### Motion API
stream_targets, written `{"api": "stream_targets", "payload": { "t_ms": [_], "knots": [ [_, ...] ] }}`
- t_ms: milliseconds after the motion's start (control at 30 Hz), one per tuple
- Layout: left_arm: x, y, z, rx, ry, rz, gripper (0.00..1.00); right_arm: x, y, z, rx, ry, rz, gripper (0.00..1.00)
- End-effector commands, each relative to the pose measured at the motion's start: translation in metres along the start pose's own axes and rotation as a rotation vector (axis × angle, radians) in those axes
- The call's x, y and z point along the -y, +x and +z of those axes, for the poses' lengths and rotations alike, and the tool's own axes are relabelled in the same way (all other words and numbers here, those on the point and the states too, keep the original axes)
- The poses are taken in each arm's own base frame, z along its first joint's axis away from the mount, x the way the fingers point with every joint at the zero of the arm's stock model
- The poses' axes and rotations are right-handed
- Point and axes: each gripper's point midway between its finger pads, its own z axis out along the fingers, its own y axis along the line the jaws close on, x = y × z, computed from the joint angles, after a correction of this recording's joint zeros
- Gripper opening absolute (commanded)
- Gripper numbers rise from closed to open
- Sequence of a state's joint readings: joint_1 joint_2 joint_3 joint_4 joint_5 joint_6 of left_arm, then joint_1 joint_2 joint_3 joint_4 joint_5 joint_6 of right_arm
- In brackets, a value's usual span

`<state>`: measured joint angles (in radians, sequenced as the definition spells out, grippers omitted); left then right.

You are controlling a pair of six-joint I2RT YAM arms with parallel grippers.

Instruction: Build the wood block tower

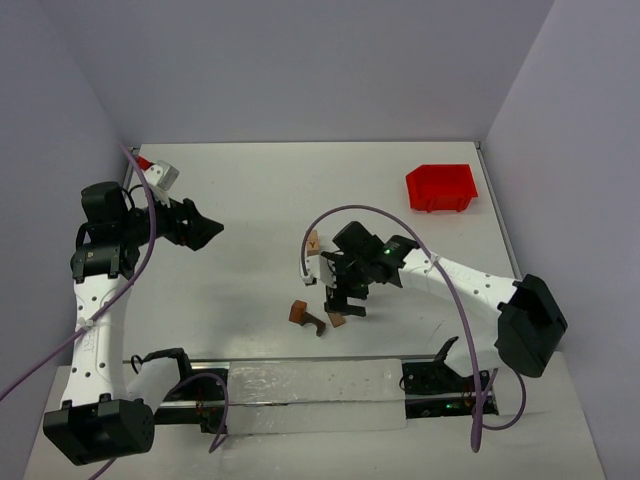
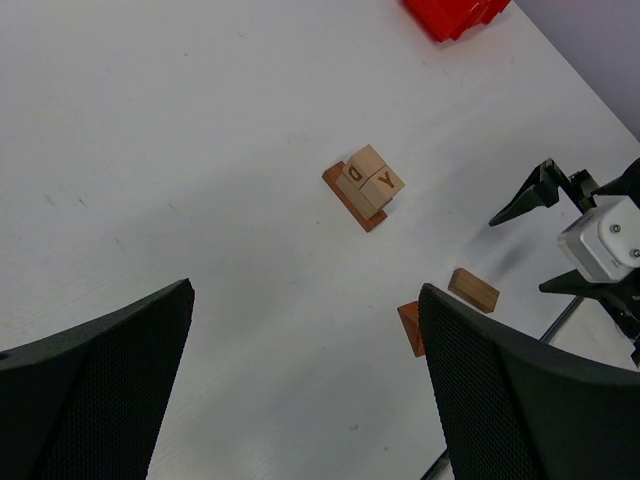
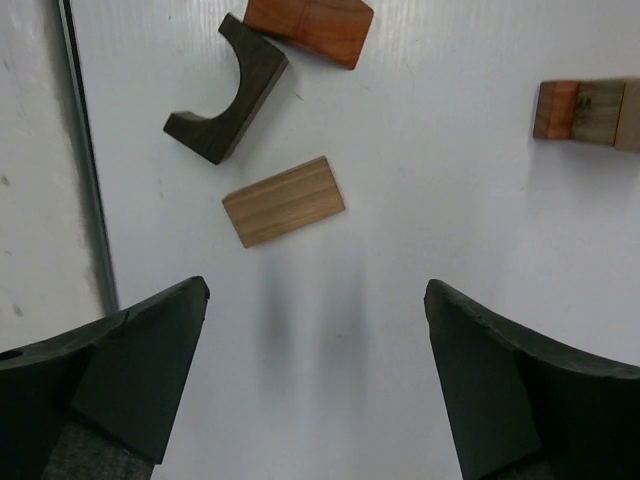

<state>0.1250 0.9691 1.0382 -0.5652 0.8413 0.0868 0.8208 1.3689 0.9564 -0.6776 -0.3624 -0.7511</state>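
tower (image 2: 365,190): two tan lettered cubes (image 2: 372,172) side by side on a reddish-brown slab (image 2: 352,205), well apart from the loose pieces.
arch (image 3: 225,95): dark brown, lying flat, touching the reddish bar (image 3: 308,28).
tan block (image 3: 284,200): flat, just beside the arch.

Bright, even light from above; the white table (image 1: 260,200) shows soft, faint shadows; all views are sharp.

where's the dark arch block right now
In the right wrist view, upper left: the dark arch block lies between a reddish-brown bar and a tan bar.
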Motion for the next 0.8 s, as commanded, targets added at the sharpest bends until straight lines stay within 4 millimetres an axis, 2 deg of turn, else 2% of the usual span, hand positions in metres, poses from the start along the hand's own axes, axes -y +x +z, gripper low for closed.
{"api": "stream_targets", "payload": {
  "t_ms": [0, 267, 767],
  "knots": [
    [0.004, -0.016, 0.001, 0.04, 0.015, 0.052, 0.99, 0.012, -0.007, 0.005, 0.047, -0.008, -0.165, 1.0],
    [0.001, -0.011, 0.002, 0.034, 0.01, 0.054, 0.99, 0.008, 0.001, 0.023, 0.042, -0.124, -0.269, 1.0],
    [-0.004, -0.001, 0.008, 0.018, 0.012, 0.061, 0.99, 0.0, 0.006, 0.048, 0.025, -0.188, -0.229, 1.0]
  ]
}}
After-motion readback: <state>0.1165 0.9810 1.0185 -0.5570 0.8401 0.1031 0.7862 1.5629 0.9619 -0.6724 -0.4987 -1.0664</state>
